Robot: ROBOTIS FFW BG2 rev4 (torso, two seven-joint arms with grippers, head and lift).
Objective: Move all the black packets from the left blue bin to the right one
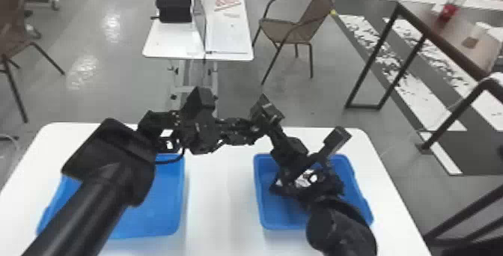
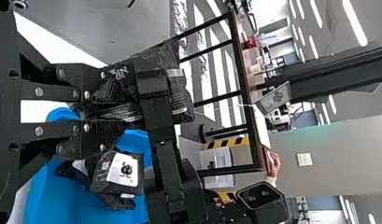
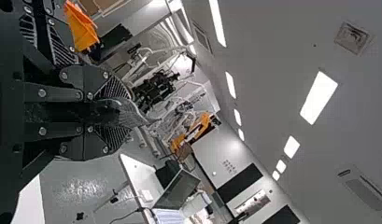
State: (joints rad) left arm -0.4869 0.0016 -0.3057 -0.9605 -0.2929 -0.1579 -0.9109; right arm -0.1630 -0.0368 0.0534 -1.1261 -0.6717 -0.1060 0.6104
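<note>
In the head view, my left gripper and right gripper face each other above the gap between the left blue bin and the right blue bin. One black packet is held between them. The left wrist view has my left gripper shut on the crinkled packet, with the other arm's gripper across its far part. In the right wrist view, my right gripper is shut on its dark, shiny end. Another black packet with a white label lies in the right bin, partly hidden under the right arm.
Both bins stand on a white table. The left forearm covers much of the left bin, and the right arm hangs over the right bin. Beyond are a second white table, a chair and a dark-framed table.
</note>
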